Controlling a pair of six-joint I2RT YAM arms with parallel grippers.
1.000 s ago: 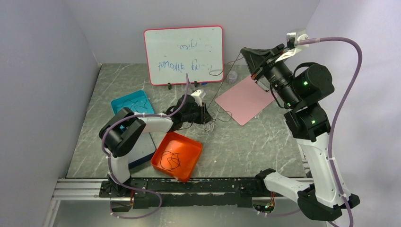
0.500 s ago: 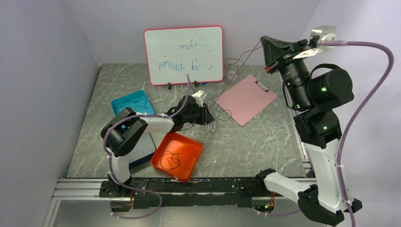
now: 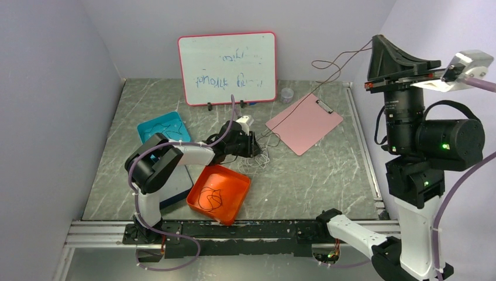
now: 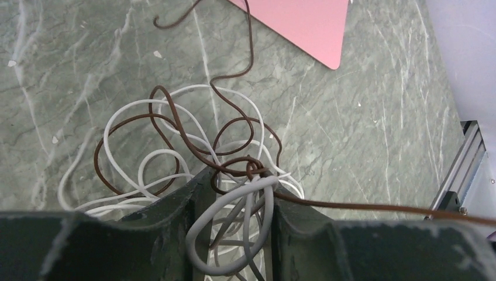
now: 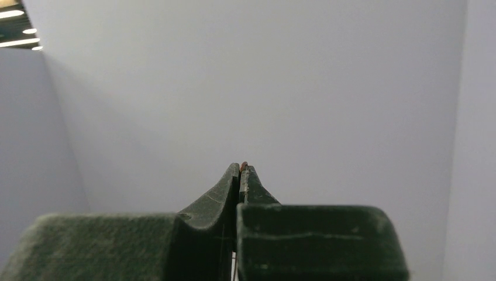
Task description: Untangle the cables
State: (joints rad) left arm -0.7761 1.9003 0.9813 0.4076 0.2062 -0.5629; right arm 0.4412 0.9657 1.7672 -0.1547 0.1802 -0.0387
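A tangle of white, grey and brown cables lies on the table mid-left; it also shows in the left wrist view. My left gripper is low over the tangle, its jaws part open around a loop of grey and white cable, midpoint. My right gripper is raised high at the far right, shut on a bend of the brown cable, which peeks out between the fingertips. The brown cable runs from there down across the clipboard into the knot by the left fingers.
A whiteboard stands at the back. A pink clipboard lies right of the tangle, with a small clear cup behind it. An orange tray holds a black cable; a teal tray holds another.
My right arm has risen and swung to the right, drawing the brown cable up and out of the tangle. My left gripper has stayed on the tangle.
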